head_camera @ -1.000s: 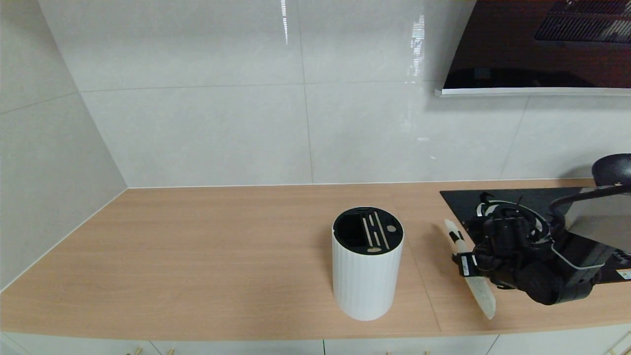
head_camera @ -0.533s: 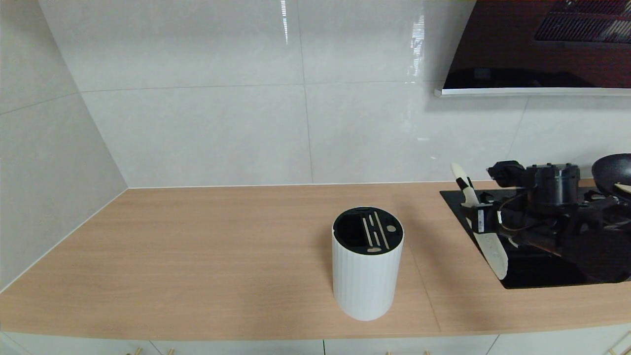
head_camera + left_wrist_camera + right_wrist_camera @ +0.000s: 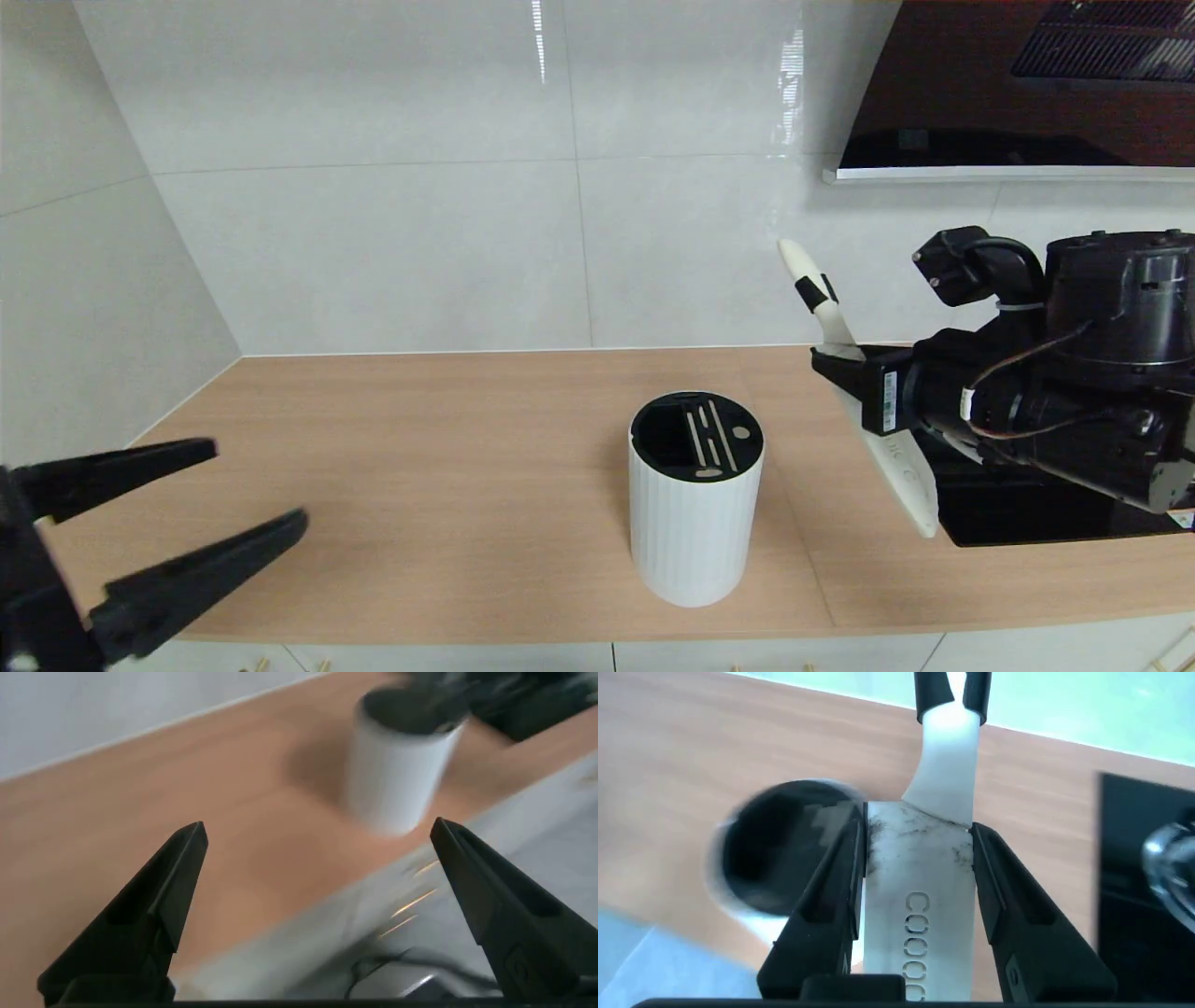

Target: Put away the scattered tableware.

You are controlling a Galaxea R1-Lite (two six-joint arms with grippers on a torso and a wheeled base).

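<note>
A white knife (image 3: 898, 467) with a black band on its handle hangs tilted in the air, handle up and blade down. My right gripper (image 3: 854, 378) is shut on it, right of the white knife holder (image 3: 695, 509) and above the counter. The holder stands upright with a black slotted top. In the right wrist view the knife's blade (image 3: 920, 887) is clamped between the fingers (image 3: 836, 887), with the holder (image 3: 780, 854) below and to one side. My left gripper (image 3: 254, 485) is open over the counter's front left; between its fingers (image 3: 159, 905) the left wrist view shows the holder (image 3: 397, 765) farther off.
The wooden counter (image 3: 420, 448) meets tiled walls at the back and left. A black cooktop (image 3: 1018, 513) lies at the right under my right arm, and a dark range hood (image 3: 1027, 84) hangs above it. The counter's front edge runs just below the holder.
My right gripper has lifted the knife off the counter and carried it up and leftward, closer to the holder. My left gripper has come into the head view at the lower left.
</note>
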